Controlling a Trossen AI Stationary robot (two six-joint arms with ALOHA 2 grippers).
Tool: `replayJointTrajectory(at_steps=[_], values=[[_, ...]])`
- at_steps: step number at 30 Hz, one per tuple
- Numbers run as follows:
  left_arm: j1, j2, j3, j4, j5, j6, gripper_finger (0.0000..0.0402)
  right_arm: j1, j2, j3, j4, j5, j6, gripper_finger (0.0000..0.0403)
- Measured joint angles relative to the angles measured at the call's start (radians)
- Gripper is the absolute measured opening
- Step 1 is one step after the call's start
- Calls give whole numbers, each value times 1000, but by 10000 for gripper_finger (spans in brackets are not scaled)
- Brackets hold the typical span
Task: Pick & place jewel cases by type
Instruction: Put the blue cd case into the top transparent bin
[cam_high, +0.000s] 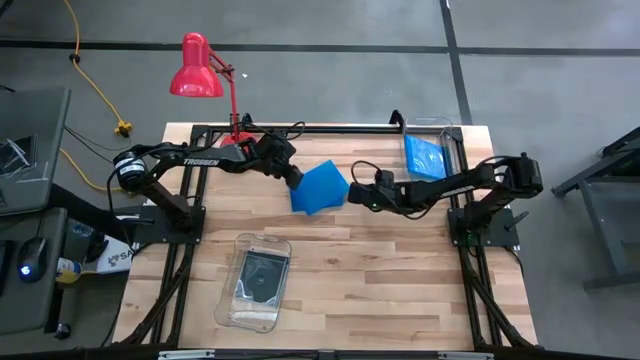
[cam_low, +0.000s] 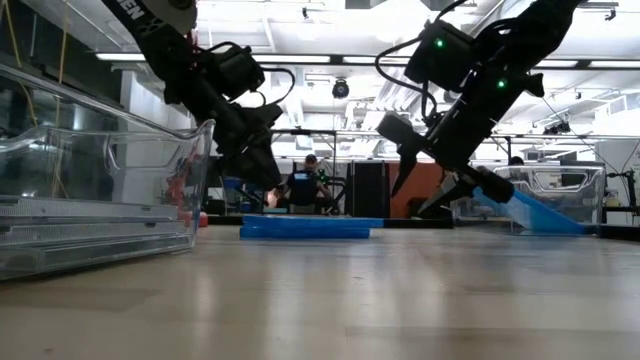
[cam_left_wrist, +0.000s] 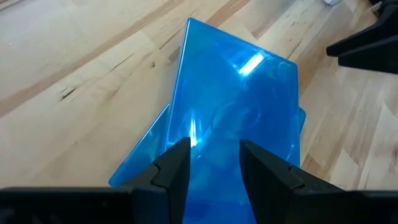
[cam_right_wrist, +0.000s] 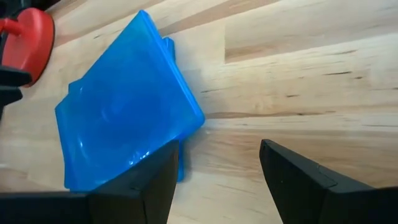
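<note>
A small stack of bright blue jewel cases (cam_high: 320, 187) lies flat on the wooden table's middle, the top case (cam_left_wrist: 236, 93) turned askew on the one beneath (cam_right_wrist: 180, 165). My left gripper (cam_left_wrist: 214, 165) hangs over the stack's left side, slanting down, with a narrow gap between its fingers and nothing in it. In the low view it (cam_low: 268, 178) stands clear above the stack (cam_low: 305, 228). My right gripper (cam_right_wrist: 217, 177) is open just to the right of the stack, also above the table (cam_low: 428, 190).
A clear bin (cam_high: 245, 315) near the table's front holds a dark jewel case (cam_high: 262, 275). Another clear bin (cam_high: 432, 124) at the far right corner holds a blue case (cam_high: 424, 157), which leans inside it (cam_low: 530, 212). A red lamp (cam_high: 198, 68) stands at the far left.
</note>
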Motion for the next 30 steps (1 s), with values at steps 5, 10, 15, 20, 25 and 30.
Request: replayJointTrajectory(at_steps=[5,10,15,20,25,30], values=[[0,0,0,-20,0,16,133,8,2,0,-15,20,19,218],[0,0,0,-33,-1,19,133,26,15,0,-8,57,61,218],[0,0,0,-40,-2,24,133,26,46,0,15,34,80,218],[0,0,0,-40,-6,27,133,26,97,0,97,30,82,218],[0,0,0,-40,-7,30,133,25,145,0,164,23,100,218],[0,0,0,-41,-8,38,133,17,165,0,208,21,100,218]])
